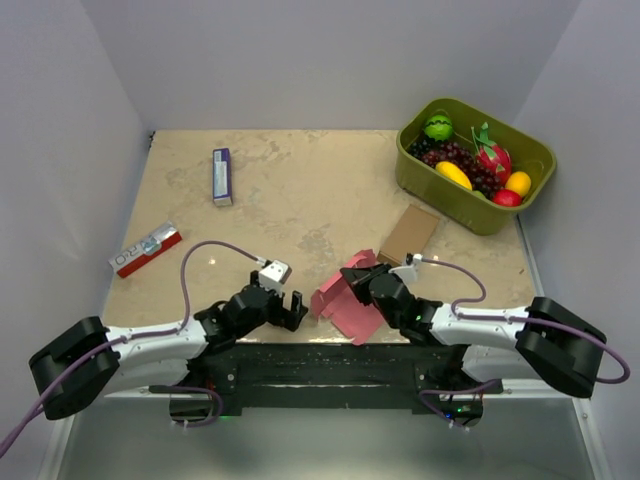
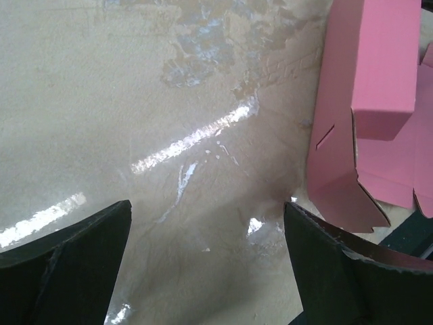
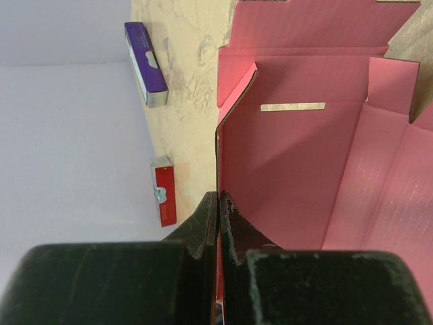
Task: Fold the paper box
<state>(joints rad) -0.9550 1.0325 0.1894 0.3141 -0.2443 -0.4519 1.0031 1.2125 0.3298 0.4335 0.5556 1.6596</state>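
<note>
The paper box (image 1: 343, 303) is a pink card sheet, partly folded up, lying at the near edge of the table between my two arms. My right gripper (image 1: 357, 282) is shut on one upright side wall of it; in the right wrist view the fingertips (image 3: 218, 198) pinch that pink wall, and the box's inside (image 3: 304, 156) with flaps and a slot opens out to the right. My left gripper (image 1: 290, 301) stands open just left of the box. Only bare table shows between its fingers (image 2: 206, 223), with the box's pink edge (image 2: 379, 101) off to the right, close to the right finger.
A green basket (image 1: 533, 152) of toy fruit stands at the back right. A flat brown cardboard piece (image 1: 409, 232) lies just beyond the box. A purple packet (image 1: 221, 176) lies at the back left and a red-and-white packet (image 1: 146, 248) near the left wall.
</note>
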